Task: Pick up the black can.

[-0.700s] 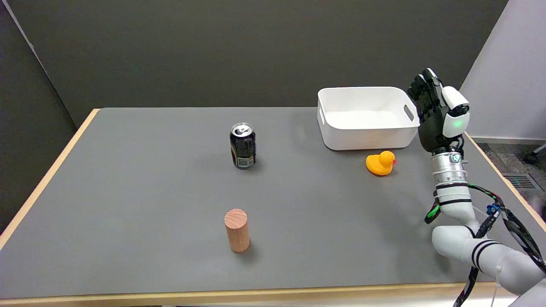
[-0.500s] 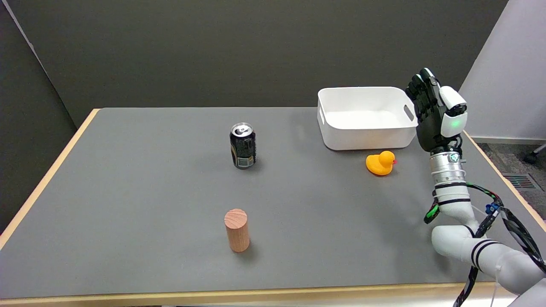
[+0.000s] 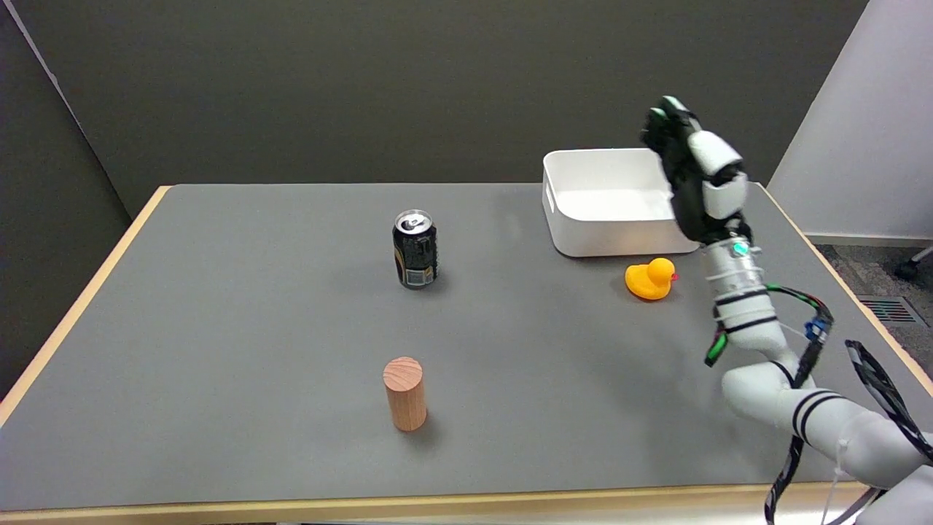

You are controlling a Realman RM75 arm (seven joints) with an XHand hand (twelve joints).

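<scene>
The black can (image 3: 415, 249) stands upright near the middle of the grey table (image 3: 219, 328), its silver top showing an opened tab. My right hand (image 3: 694, 177) is raised in the air far to the can's right, in front of the white bin's right end. Its fingers point upward and hold nothing. A wide stretch of table lies between the hand and the can.
A white bin (image 3: 616, 200) sits at the back right. A yellow rubber duck (image 3: 650, 279) lies just in front of it, below my hand. A wooden cylinder (image 3: 404, 393) stands upright near the front, straight below the can in the picture.
My right hand and forearm have swung left and slightly up, now overlapping the bin's right end. The can, duck and cylinder have not moved.
</scene>
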